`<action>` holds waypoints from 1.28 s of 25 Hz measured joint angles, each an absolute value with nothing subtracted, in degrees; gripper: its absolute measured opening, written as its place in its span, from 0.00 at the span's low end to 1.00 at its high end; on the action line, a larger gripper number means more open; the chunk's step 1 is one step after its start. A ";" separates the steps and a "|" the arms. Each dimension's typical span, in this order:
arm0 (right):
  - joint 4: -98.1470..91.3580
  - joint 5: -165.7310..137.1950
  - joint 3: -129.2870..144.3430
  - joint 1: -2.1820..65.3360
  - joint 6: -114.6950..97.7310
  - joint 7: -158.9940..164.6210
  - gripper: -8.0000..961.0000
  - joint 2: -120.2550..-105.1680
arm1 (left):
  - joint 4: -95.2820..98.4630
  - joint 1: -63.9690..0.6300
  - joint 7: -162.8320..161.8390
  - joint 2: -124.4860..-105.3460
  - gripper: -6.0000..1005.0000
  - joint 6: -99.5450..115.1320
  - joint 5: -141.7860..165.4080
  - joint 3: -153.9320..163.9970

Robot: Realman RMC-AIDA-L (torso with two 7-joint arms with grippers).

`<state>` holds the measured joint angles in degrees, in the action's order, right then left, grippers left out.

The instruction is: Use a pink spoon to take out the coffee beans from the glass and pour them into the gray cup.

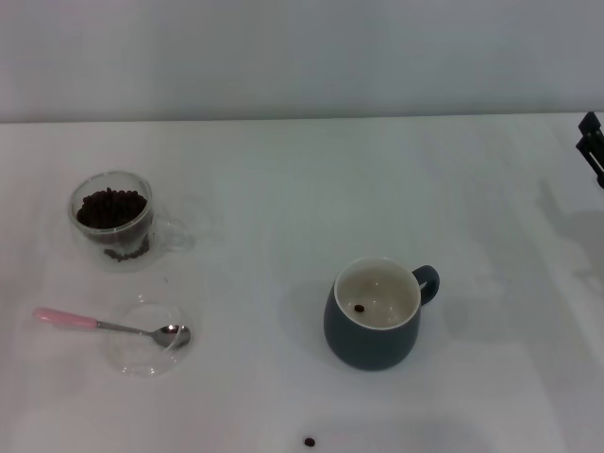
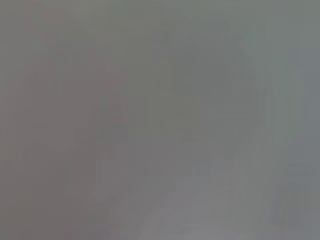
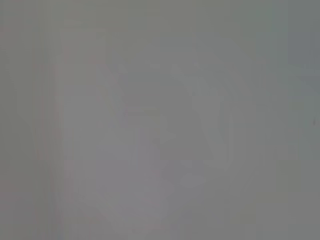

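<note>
Honestly, with the pink spoon [image 1: 104, 326] lying across a shallow dish [image 1: 149, 350] near the glass [image 1: 112, 220], a clumsy pickup could tip it, and I cannot tell whether the right gripper's [image 1: 592, 143] fingers are open

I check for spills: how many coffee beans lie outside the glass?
2: one bean inside the gray cup, one bean on the table in front of it. Others may be hidden.

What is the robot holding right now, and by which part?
Nothing that shows. The pink spoon lies free, its bowl in the glass dish. Only the right gripper shows, at the table's far right edge, away from everything.
</note>
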<state>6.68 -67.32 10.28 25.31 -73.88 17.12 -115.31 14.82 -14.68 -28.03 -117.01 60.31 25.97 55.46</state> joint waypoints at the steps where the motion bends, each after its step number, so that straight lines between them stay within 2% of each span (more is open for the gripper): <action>1: 6.80 -67.32 10.28 25.31 -73.78 17.06 0.91 -115.31 | 14.82 -15.00 -27.72 -117.12 0.89 60.09 25.96 55.34; 5: 7.44 -67.32 10.28 25.38 -73.27 16.99 0.91 -115.33 | 14.92 -15.59 -27.02 -117.67 0.89 60.02 25.89 53.89; 6: 7.60 -67.32 10.28 25.38 -73.23 16.98 0.91 -115.35 | 15.05 -16.46 -24.33 -118.81 0.89 60.67 25.81 50.26; 14: 9.11 -67.33 10.29 25.47 -70.70 17.31 0.91 -115.40 | 13.62 -18.56 -23.05 -118.69 0.89 60.15 26.18 50.10; 32: 11.53 -67.24 8.94 25.26 -70.06 17.49 0.91 -115.40 | 10.77 -19.01 -22.60 -119.09 0.89 60.86 25.65 49.75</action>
<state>11.53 -67.24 8.94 25.26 -70.06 17.49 -115.40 10.77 -19.01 -22.60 -119.09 60.86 25.65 49.75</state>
